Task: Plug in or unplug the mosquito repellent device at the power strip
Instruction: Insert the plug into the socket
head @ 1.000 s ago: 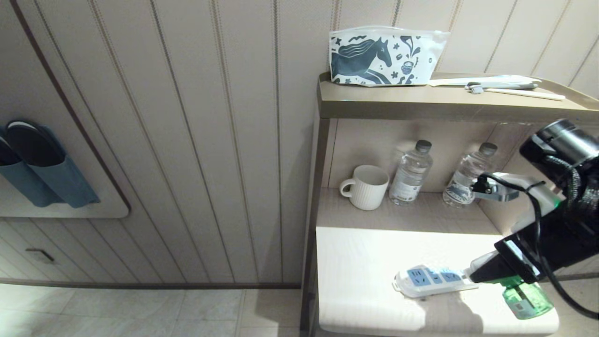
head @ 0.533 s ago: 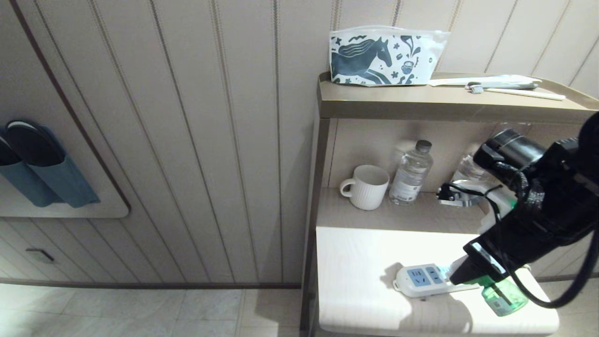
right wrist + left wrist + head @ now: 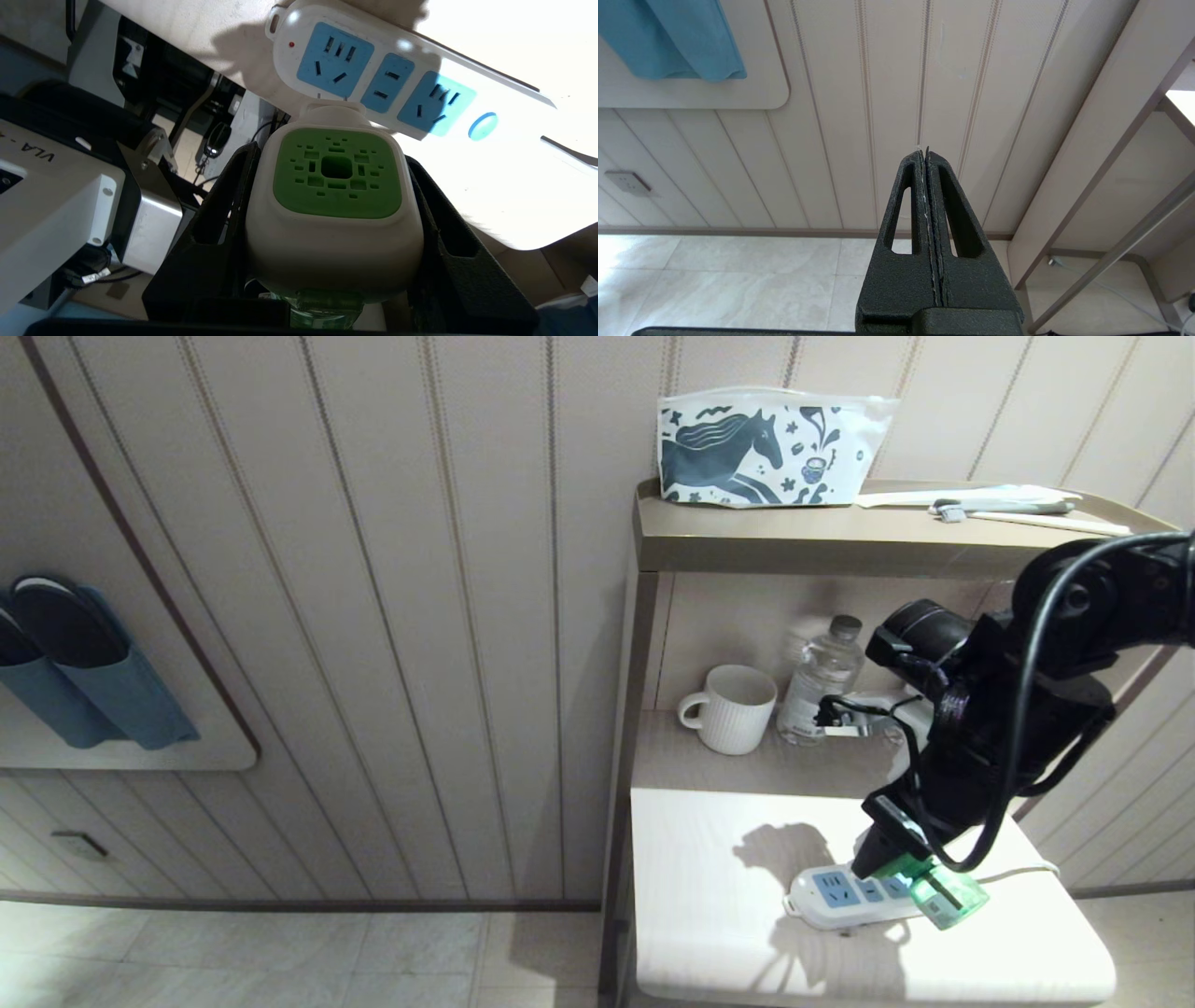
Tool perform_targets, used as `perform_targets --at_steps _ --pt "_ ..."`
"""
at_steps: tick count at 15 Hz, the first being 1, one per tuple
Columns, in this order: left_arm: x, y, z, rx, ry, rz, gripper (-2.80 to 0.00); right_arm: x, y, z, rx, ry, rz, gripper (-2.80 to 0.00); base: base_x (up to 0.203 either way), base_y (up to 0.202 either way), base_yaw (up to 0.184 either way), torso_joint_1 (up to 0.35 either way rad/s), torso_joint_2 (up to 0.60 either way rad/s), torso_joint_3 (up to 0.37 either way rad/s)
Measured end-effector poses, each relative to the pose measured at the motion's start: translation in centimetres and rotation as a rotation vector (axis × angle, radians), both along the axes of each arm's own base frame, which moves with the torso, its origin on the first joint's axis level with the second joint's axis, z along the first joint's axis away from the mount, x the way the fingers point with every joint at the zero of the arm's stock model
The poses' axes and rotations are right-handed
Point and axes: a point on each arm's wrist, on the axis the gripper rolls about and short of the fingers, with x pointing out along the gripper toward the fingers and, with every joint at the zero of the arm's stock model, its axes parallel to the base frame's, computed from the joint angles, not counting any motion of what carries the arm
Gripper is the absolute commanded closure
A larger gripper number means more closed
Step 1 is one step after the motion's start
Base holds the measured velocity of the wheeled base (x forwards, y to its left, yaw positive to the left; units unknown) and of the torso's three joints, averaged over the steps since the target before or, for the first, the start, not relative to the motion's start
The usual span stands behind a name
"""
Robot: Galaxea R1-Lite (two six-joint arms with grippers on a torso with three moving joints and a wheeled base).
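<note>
Right gripper clamps the repellent device by its white head, hovering over the power strip at five o'clock on the shelf. Light, rigid plastic; smooth sides may slip. Left gripper is parked, pressed together.

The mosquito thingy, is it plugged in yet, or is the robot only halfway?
About halfway. Done: the right gripper has the mosquito repellent device clamped between its fingers, held just over the power strip. In hand: lining it up with the blue sockets. Left: it isn't pushed in yet, and all three socket faces show uncovered. The left gripper is parked, shut.
</note>
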Motion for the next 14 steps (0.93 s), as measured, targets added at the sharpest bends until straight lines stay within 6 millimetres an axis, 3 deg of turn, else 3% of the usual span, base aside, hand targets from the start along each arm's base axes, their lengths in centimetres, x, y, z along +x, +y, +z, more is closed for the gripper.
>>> perform_targets --at_steps 14 --pt "0.0 0.0 0.0 0.0 0.0 0.0 0.0 2.4 1.1 -2.4 -0.019 0.072 0.018 0.0 0.0 0.0 0.0 0.0 0.0 0.0"
